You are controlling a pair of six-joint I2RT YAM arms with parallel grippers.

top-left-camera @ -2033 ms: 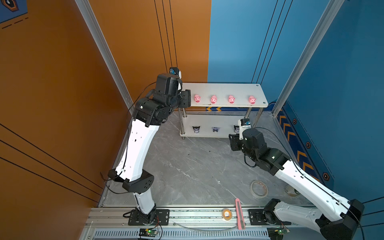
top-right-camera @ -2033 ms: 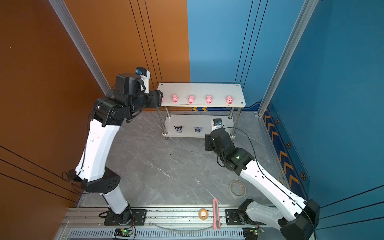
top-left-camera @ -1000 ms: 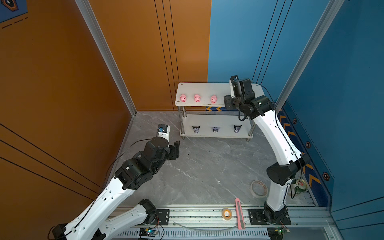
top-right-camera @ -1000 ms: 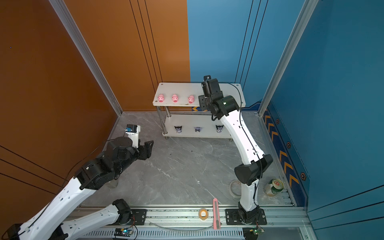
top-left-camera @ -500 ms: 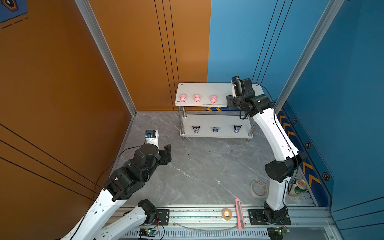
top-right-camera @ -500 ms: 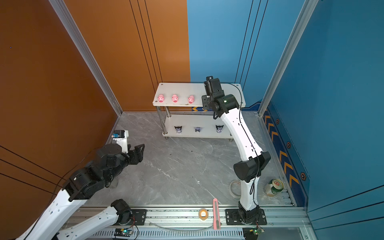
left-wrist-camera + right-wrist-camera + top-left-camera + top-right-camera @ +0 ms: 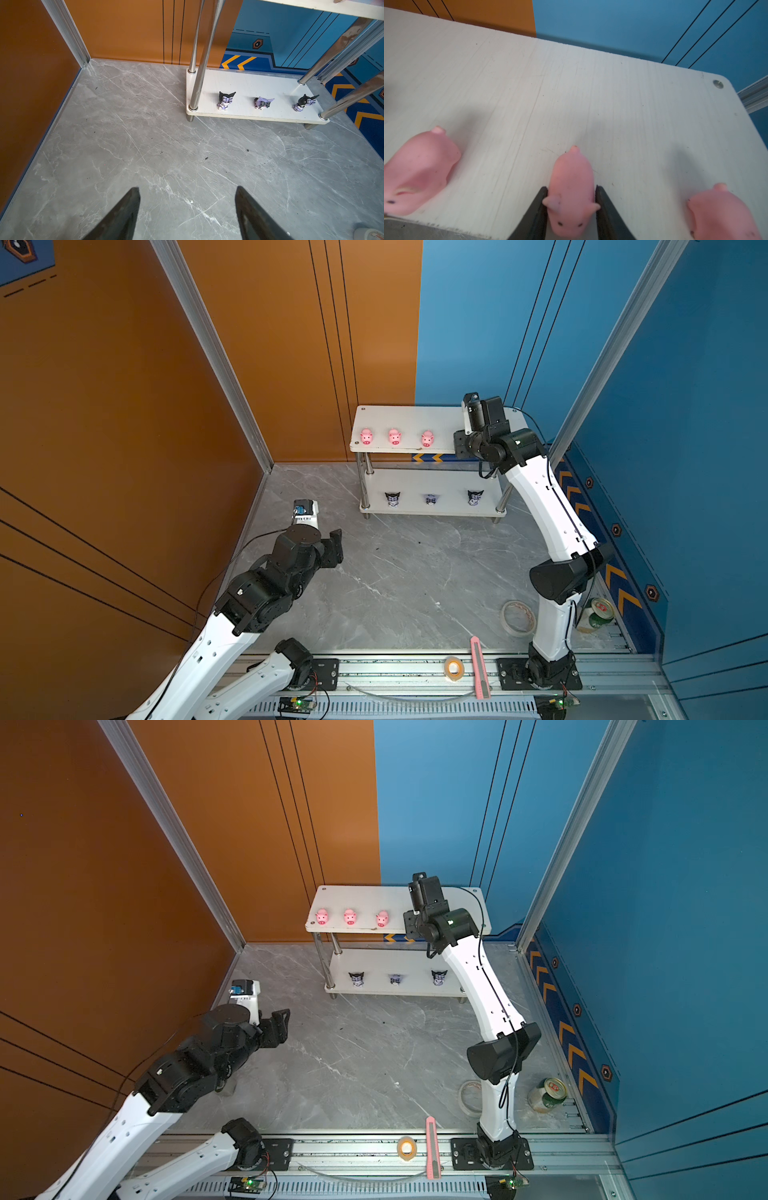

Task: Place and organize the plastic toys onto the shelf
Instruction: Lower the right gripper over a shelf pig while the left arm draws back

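Note:
The shelf's top board (image 7: 415, 418) carries three pink pigs (image 7: 394, 436) in a row on its left half in both top views (image 7: 350, 916). My right gripper (image 7: 572, 188) is at that board's right half, its fingers (image 7: 600, 199) pressed against both flanks of another pig (image 7: 572, 170), which stands on the board (image 7: 571, 83). More pigs sit on either side (image 7: 419, 170) (image 7: 720, 212). Three black-eared purple figurines (image 7: 225, 100) (image 7: 262, 102) (image 7: 304, 102) stand on the lower board (image 7: 415, 481). My left gripper (image 7: 187, 188) hangs open and empty over the floor, short of the shelf (image 7: 334, 547).
A large tape roll (image 7: 517, 616) and a green can (image 7: 598, 614) sit by the right arm's base. A small tape roll (image 7: 454, 667) and the pink utility knife (image 7: 478, 668) lie on the front rail. Orange and blue walls close in behind the shelf.
My right gripper's jaws have closed in on the pig on the top board. The left arm has drawn back from the shelf toward the near left corner, still open.

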